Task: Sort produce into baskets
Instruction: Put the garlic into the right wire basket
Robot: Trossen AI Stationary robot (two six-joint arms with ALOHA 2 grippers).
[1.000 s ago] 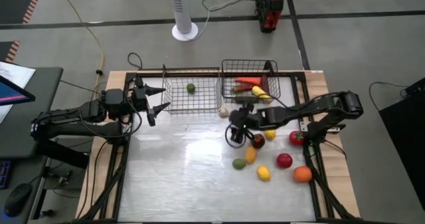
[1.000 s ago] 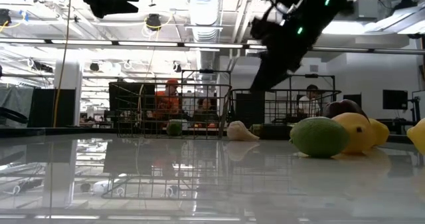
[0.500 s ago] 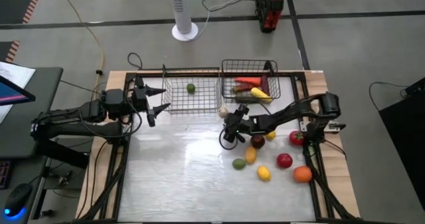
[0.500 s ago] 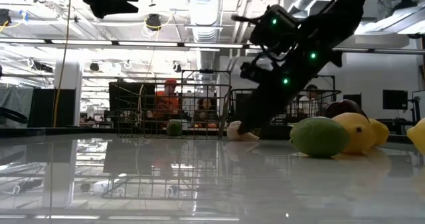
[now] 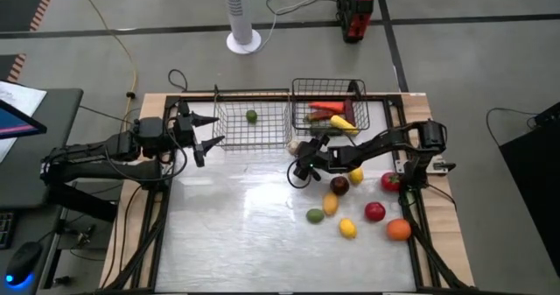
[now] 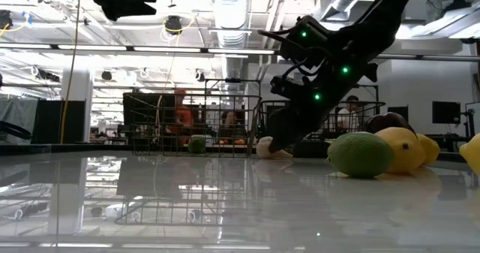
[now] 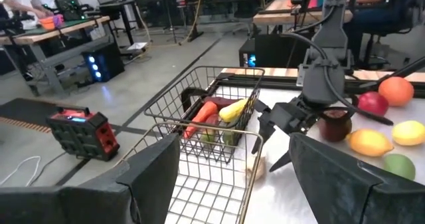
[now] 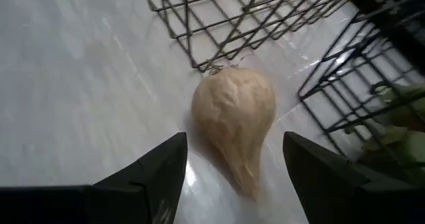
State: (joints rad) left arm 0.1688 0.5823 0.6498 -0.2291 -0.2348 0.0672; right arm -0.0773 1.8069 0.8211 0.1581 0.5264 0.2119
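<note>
R gripper (image 8: 229, 167) open | beige bulb (image 8: 236, 121) tip partly hidden

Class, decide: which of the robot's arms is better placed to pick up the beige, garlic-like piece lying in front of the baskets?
The right. Its open right gripper already straddles the beige garlic-like piece on the table, while the left gripper hangs open by the silver basket.
</note>
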